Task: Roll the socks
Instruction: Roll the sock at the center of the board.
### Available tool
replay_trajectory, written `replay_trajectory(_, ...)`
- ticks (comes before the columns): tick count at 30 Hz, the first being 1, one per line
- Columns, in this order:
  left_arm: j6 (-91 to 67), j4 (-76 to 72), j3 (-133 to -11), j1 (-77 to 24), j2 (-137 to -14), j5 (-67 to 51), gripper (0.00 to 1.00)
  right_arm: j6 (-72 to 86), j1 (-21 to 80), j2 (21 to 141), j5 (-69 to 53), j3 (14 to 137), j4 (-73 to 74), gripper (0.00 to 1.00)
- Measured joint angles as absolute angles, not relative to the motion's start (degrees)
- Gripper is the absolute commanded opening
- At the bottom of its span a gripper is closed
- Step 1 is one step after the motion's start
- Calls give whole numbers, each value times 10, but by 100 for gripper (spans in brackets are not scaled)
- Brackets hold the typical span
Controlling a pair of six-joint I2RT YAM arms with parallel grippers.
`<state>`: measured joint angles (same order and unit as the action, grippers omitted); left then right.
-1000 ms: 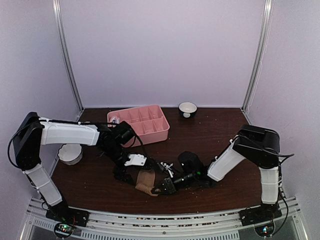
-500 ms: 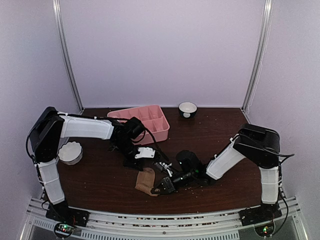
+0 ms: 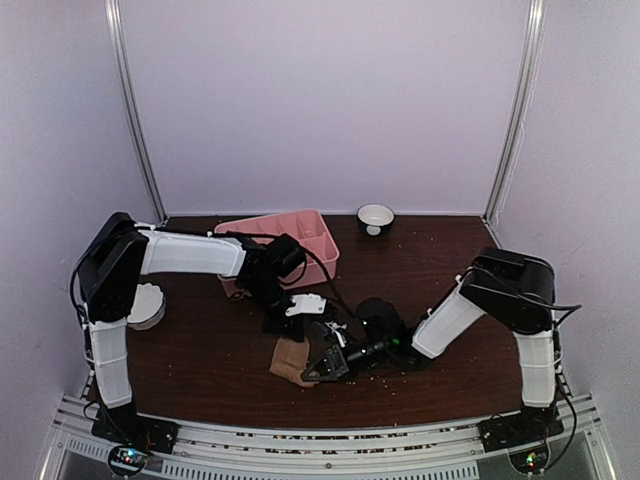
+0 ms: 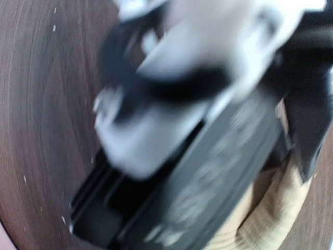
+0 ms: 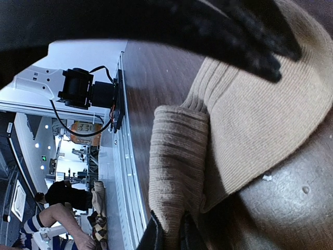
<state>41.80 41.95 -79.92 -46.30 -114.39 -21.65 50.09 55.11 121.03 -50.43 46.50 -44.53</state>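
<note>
One tan sock lay folded by the counter's near edge, its cuff pinched in the right end effector. The left end effector hovered closed above. We judged rolling barely begun; next called for turning the cuff over.

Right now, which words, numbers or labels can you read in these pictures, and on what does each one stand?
Orange panel in the background, right wrist view: dark digits, too small to read with certainty.
Black casing, left wrist view: pale marks, too blurred to read.
Top view: no text visible.
</note>
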Motion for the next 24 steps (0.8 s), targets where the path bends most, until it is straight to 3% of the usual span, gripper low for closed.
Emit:
replay_trajectory(3,416,424,-812,-467,-1151,-240,0,526,550,1215,-504,466,-457,0)
replay_trajectory(6,416,436,-816,-468,-1151,-265,15,548,549,1218,-503,466,-467,0)
replay_trajectory(7,416,438,-816,-468,-1151,-270,67,554,549,1219,-503,466,-469,0)
replay_trajectory(8,419,441,-816,-468,-1150,-272,94,559,549,1219,-501,466,-469,0)
replay_trajectory(10,418,450,-814,-468,-1142,-270,98,563,549,1219,-499,467,-468,0)
replay_trajectory(19,439,493,-758,-470,-1007,-270,98,571,548,1219,-496,480,-438,0)
replay_trajectory(24,442,497,-720,-500,-1038,-285,98,578,548,1218,-494,485,-428,0)
